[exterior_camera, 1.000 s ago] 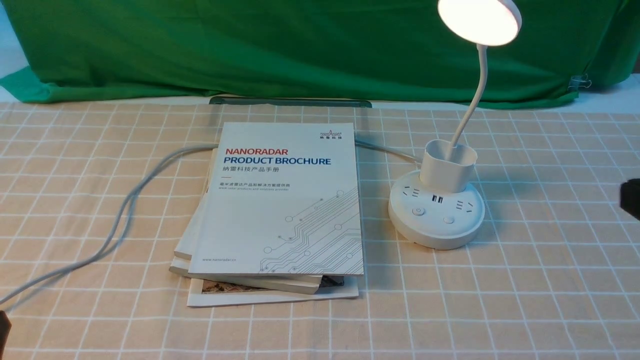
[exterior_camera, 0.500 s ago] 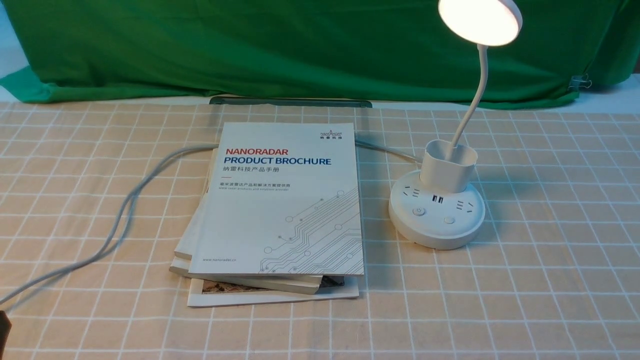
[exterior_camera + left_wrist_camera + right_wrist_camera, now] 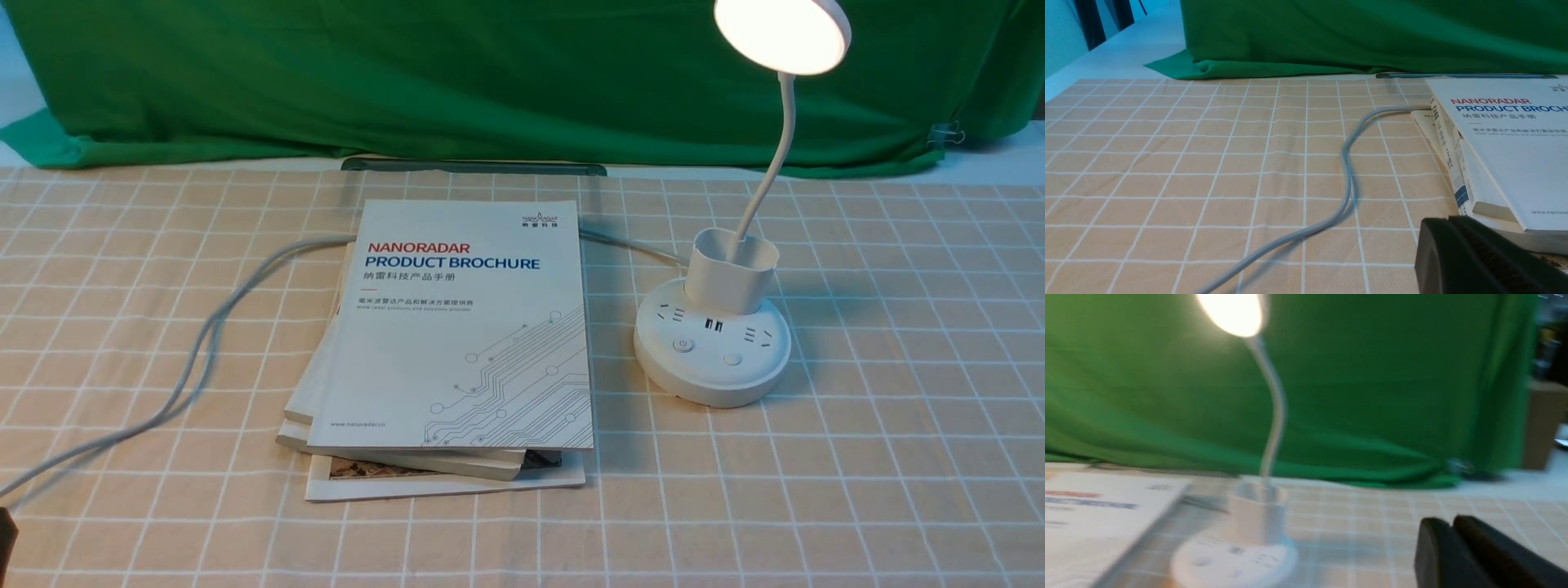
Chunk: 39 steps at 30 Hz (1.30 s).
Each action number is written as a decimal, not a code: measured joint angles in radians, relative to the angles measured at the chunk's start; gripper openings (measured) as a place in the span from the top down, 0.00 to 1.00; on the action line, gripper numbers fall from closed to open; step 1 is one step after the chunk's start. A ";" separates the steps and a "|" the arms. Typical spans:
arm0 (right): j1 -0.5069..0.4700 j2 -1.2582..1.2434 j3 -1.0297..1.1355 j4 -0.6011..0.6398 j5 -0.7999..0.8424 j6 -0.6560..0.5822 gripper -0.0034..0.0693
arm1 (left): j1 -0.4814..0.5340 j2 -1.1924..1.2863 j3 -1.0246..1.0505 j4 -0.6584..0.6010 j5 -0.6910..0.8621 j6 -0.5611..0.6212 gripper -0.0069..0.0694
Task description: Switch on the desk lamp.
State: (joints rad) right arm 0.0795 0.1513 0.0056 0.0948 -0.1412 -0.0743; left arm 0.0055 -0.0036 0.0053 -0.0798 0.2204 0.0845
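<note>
The white desk lamp (image 3: 713,343) stands right of centre on the checked cloth. Its round head (image 3: 782,34) glows at the top, on a thin gooseneck rising from the cup holder. Two buttons sit on the front of its base. It shows blurred in the right wrist view (image 3: 1237,555), lit. My right gripper (image 3: 1449,524) is shut and empty, apart from the lamp, and is outside the front view. My left gripper (image 3: 1447,220) is shut and empty, above the table, well to the left front of the books; a sliver of it shows at the front view's lower left edge (image 3: 5,535).
A stack of books topped by a white brochure (image 3: 461,327) lies left of the lamp. A grey cable (image 3: 196,359) runs from the lamp behind the books and off to the left front; it shows in the left wrist view (image 3: 1345,175). Green cloth (image 3: 457,73) hangs behind.
The right gripper's dark tip, at the right edge of the front view a second ago, has left that view. The lamp stays lit and in place.
</note>
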 joint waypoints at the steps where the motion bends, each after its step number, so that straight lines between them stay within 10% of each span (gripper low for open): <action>1: -0.036 -0.013 0.001 -0.006 0.023 0.016 0.81 | 0.000 0.000 0.000 0.000 0.000 0.000 0.88; 7: -0.165 -0.090 0.005 -0.078 0.157 0.074 0.79 | 0.000 0.000 0.000 0.000 0.000 0.000 0.88; 39: -0.078 -0.147 0.005 -0.115 0.359 0.161 0.69 | 0.000 0.000 0.000 0.000 0.000 0.000 0.88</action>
State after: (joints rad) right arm 0.0013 0.0042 0.0108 -0.0202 0.2180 0.0862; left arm 0.0055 -0.0036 0.0053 -0.0798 0.2204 0.0845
